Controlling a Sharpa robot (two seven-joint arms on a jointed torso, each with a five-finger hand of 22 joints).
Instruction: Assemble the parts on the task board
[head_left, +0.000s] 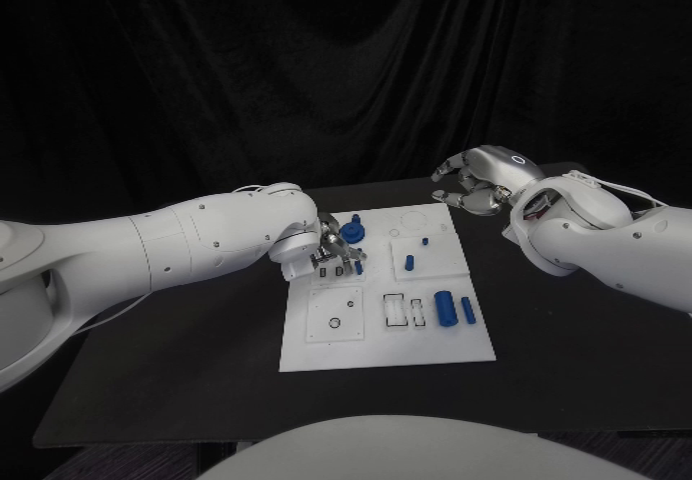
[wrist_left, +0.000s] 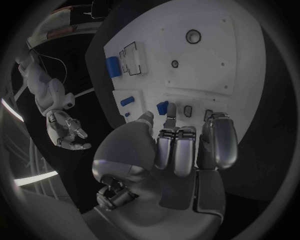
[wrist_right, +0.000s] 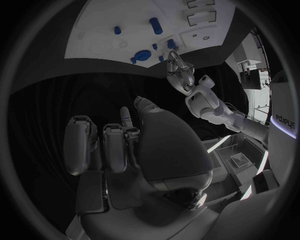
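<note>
Now: left robot hand (head_left: 330, 252) fingers apart over task board (head_left: 378, 340) | right robot hand (head_left: 483, 182) curled, off-board

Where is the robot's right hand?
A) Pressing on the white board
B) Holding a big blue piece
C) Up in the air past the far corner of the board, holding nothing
C: the right hand hangs beyond the task board's far right corner, fingers curled apart around nothing, while the left hand works at the board.
</note>
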